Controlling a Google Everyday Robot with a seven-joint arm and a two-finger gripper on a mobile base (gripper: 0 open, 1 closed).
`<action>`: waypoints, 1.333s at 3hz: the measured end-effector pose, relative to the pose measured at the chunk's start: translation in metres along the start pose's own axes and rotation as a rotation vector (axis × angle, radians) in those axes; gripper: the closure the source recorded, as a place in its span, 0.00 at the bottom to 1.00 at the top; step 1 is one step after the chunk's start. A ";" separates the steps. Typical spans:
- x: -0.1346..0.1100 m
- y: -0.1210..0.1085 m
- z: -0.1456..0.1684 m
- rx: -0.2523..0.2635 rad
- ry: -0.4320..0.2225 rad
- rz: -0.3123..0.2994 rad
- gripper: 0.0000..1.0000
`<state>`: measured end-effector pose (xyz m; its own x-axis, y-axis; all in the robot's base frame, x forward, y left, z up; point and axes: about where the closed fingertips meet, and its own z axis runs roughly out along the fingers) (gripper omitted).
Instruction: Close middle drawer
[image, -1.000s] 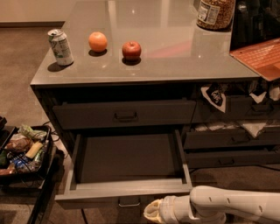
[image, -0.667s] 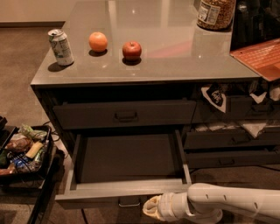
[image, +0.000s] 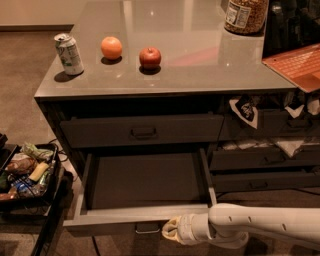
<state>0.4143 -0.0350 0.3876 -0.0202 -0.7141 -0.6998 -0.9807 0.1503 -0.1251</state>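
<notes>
The middle drawer (image: 145, 180) stands pulled far out of the dark cabinet, its long flat tray empty. Its low front panel (image: 115, 222) runs along the bottom of the view, with the small loop pull (image: 147, 228) under its centre. My gripper (image: 172, 231) comes in from the lower right on a white arm (image: 260, 225). Its pale tip sits against the front panel just right of the pull. The drawer above (image: 142, 131) is closed.
On the grey countertop (image: 200, 55) stand a soda can (image: 69, 54), an orange (image: 111, 48), a red apple (image: 150, 57) and a jar (image: 245, 16). An orange laptop (image: 297, 65) lies at right. A black bin of snacks (image: 25, 172) sits on the floor at left. Right-hand drawers (image: 265, 160) hold cloths.
My gripper and arm have slid a little left along the drawer's front panel, toward the pull. The drawer has not visibly moved.
</notes>
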 end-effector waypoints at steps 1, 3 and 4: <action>-0.001 -0.003 0.006 0.009 0.042 -0.065 1.00; 0.000 -0.013 0.007 -0.032 0.161 -0.179 1.00; 0.000 -0.013 0.007 -0.032 0.161 -0.179 1.00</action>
<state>0.4284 -0.0326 0.3844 0.1267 -0.8277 -0.5467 -0.9769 -0.0086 -0.2134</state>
